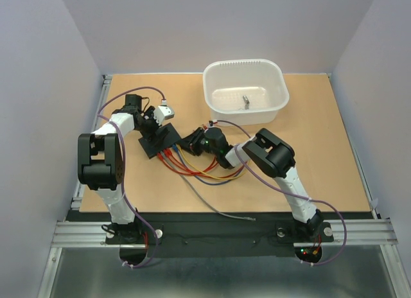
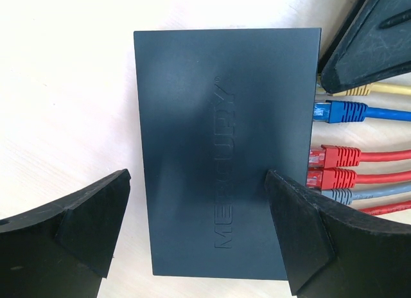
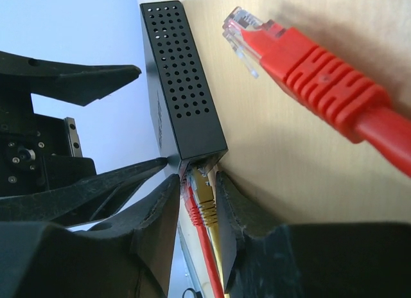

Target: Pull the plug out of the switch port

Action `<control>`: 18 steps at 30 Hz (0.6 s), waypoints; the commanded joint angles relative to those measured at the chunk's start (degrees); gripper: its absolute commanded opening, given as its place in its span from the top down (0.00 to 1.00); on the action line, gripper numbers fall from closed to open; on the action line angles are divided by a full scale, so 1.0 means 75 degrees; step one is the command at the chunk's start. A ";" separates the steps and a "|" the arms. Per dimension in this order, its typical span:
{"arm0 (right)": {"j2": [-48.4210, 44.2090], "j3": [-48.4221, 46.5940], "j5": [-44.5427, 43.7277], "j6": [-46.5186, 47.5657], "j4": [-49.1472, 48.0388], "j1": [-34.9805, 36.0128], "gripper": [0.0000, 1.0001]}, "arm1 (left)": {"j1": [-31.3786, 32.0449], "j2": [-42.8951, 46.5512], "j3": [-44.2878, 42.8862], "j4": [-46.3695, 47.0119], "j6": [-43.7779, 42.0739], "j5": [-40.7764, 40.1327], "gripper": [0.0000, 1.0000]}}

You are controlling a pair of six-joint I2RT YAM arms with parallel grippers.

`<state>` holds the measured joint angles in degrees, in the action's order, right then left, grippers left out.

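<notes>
Black switch lies flat on the table, the left gripper spread wide above it and the right gripper closing around the yellow plug at its port edge.

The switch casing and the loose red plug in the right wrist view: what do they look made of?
Switch: matte black casing with an embossed logo and a punched vent grid on its side; sheet metal or hard plastic, cannot tell which. Loose red plug: clear glossy hard-plastic tip, ribbed red boot that looks like soft moulded rubber or PVC.
</notes>
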<state>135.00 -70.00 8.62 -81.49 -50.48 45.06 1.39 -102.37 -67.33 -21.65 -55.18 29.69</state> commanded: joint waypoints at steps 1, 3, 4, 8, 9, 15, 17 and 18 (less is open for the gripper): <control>0.1078 -0.0510 -0.0705 0.0284 0.1070 0.0473 0.65 | 0.0026 -0.0378 0.0036 -0.0207 -0.0108 -0.0268 0.01; 0.1137 -0.0616 -0.0704 0.0214 0.1140 0.0473 0.66 | 0.0026 -0.0367 0.0048 -0.0207 -0.0108 -0.0256 0.01; 0.1137 -0.0605 -0.0716 0.0179 0.1152 0.0484 0.67 | 0.0026 -0.0367 0.0059 -0.0207 -0.0108 -0.0256 0.01; 0.0950 -0.0336 -0.0892 0.0353 0.1152 0.0484 0.67 | 0.0026 -0.0320 0.0048 -0.0184 -0.0108 -0.0221 0.01; 0.0891 -0.0277 -0.0892 0.0412 0.1152 0.0473 0.67 | 0.0014 -0.0320 0.0036 -0.0184 -0.0096 -0.0209 0.01; 0.0773 -0.0007 -0.0939 0.0425 0.1152 0.0484 0.69 | 0.0026 -0.0343 0.0001 -0.0102 -0.0037 -0.0209 0.01; 0.0890 -0.0181 -0.0869 0.0366 0.1141 0.0484 0.72 | 0.0026 -0.0355 0.0001 -0.0102 0.0009 -0.0221 0.01; 0.0914 -0.0229 -0.0868 0.0354 0.1141 0.0484 0.73 | 0.0026 -0.0355 0.0012 -0.0102 0.0009 -0.0221 0.01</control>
<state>134.76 -70.59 8.38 -81.34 -48.49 45.08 1.39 -102.65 -67.55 -21.28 -54.65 30.00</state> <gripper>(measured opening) 0.289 0.986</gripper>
